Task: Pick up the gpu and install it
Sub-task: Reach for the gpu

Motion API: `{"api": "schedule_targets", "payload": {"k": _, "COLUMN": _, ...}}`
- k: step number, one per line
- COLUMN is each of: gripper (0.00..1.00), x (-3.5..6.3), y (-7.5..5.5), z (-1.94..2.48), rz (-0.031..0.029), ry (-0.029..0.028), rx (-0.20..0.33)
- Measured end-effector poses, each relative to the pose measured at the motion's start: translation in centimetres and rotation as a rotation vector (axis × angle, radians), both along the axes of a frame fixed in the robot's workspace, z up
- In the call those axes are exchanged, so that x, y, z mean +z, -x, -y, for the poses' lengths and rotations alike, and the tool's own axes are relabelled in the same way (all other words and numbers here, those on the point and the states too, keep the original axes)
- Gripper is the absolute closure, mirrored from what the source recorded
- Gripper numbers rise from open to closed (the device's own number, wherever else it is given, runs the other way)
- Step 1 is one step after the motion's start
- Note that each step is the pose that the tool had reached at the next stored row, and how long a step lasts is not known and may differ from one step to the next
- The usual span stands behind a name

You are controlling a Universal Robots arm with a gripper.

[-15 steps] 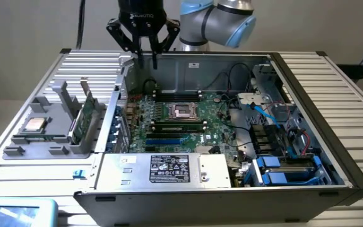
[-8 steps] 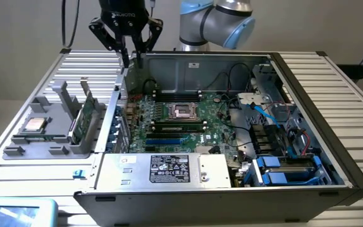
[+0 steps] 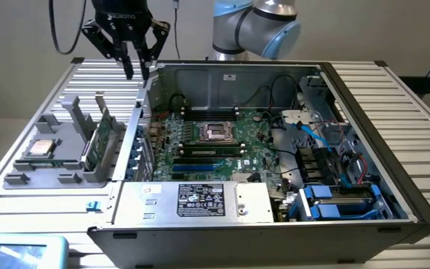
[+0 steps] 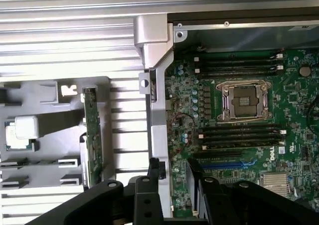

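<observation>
The black fingers (image 4: 155,171) sit closest, spread apart and holding nothing, pointing straight down above the case wall (image 3: 132,140). Beside that wall, the gpu (image 3: 103,137) stands on edge in the grey holder (image 3: 62,120) by the worktop (image 3: 43,204) edge at the exterior view's left. Its upper edge is free, presumably for a grasp from above. The arm (image 3: 256,22) reaches in from behind the case, wrist vertical.
</observation>
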State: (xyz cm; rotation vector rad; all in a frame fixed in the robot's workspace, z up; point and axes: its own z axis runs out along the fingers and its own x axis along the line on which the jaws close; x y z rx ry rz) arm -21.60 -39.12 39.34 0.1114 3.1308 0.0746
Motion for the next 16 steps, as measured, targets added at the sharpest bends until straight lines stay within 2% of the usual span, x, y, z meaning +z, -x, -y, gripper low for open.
{"api": "schedule_targets", "payload": {"k": 16, "gripper": 0.65, "x": 0.05, "y": 7.3, "z": -0.51, "rz": -0.0104, "ry": 0.0000, "rx": 0.000}}
